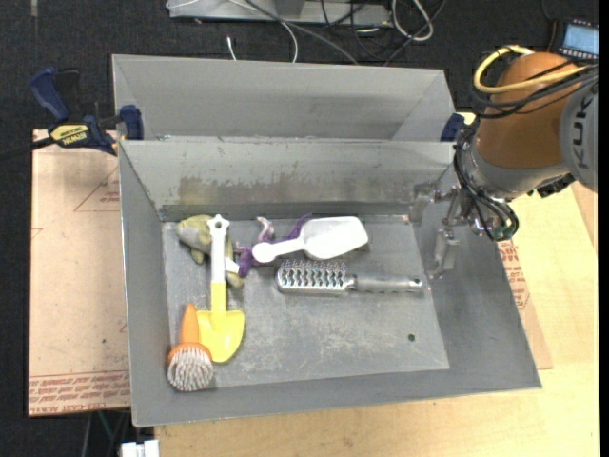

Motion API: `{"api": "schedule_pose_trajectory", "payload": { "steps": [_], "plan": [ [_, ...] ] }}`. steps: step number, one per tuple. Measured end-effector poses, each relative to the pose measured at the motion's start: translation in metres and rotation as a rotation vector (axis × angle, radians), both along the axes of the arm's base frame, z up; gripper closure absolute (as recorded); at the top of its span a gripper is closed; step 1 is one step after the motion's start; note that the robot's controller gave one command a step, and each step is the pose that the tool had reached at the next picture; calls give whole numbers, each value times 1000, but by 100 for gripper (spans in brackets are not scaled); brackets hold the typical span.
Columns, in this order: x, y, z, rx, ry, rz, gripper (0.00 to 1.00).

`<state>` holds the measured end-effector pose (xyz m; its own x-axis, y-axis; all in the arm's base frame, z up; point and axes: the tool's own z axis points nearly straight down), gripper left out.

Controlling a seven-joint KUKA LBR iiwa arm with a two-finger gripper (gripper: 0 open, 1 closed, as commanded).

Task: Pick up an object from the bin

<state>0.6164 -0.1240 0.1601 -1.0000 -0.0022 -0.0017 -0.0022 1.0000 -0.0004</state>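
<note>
camera view: bin (381, 341) of white scoop (328, 238), hairbrush (319, 279), shovel (222, 327); jaws near its right wall, state unclear

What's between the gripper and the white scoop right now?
In the camera view, only bare bin floor between the gripper and the white scoop; the grey hairbrush lies just below that line.

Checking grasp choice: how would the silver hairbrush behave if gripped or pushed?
The hairbrush looks rigid and lies flat, so it would probably slide, not roll. Its thin shiny handle may slip; gripped there, the bristled head might droop.
</note>
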Motion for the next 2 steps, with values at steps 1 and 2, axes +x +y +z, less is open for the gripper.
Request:
{"api": "schedule_pose_trajectory", "payload": {
  "steps": [1,2],
  "plan": [
    [0,0,0,0,0,0,0],
    [-14,27,-94,3,4,-40,0]
  ]
}}
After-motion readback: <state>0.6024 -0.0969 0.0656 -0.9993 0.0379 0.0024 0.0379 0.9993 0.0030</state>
